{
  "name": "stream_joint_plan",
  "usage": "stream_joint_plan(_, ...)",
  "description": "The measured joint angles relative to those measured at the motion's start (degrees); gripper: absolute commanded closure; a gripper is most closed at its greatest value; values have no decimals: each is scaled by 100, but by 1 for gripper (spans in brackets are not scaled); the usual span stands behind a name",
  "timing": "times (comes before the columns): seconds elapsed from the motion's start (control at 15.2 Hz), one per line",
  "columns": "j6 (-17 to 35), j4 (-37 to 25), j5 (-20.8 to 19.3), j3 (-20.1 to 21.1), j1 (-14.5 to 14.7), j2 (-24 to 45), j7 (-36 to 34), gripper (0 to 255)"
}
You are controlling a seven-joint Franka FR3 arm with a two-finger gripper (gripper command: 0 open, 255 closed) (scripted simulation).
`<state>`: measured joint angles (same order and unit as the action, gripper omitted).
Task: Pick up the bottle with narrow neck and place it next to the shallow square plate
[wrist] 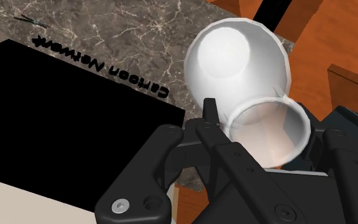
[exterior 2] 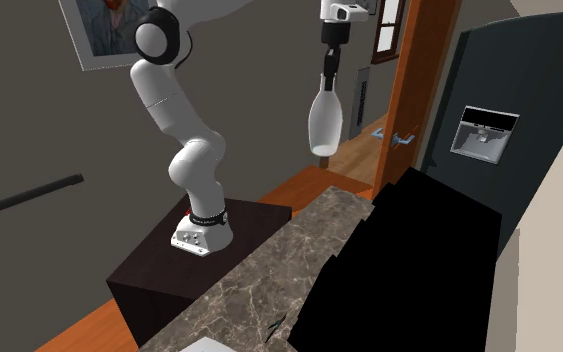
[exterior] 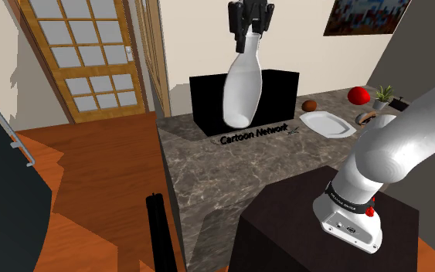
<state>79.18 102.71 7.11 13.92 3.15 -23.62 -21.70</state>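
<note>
The claw is clamped on the narrow neck of a smooth white bottle, which hangs high above the veined marble worktop. The shoulder view shows the shallow white plate well apart from it. The wrist view looks into the bottle's open mouth.

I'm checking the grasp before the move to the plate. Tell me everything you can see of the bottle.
The bottle is plain glossy white, with a narrow neck widening into a rounded body, and an open mouth. It hangs base-down in the air, clear of the marbled counter, leaning a little in the shoulder view. The black pincer clasps its neck from above; nothing else touches it. A black box stands behind it in that view.
</note>
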Motion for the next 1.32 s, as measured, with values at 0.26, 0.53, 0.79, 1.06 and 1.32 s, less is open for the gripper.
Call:
stream_joint_plan(0.26, -292, -466, -21, 27, -5, 172, -67, 255)
stream_joint_plan(0.53, -611, -958, -53, 26, -21, 349, -95, 255)
stream_joint_plan(0.79, -745, -1087, -93, -85, -65, 356, 49, 255)
stream_joint_plan(1.06, -501, -471, -203, -497, -201, 27, 644, 255)
stream_joint_plan(1.32, -309, -11, -363, -909, -340, -206, 1222, 255)
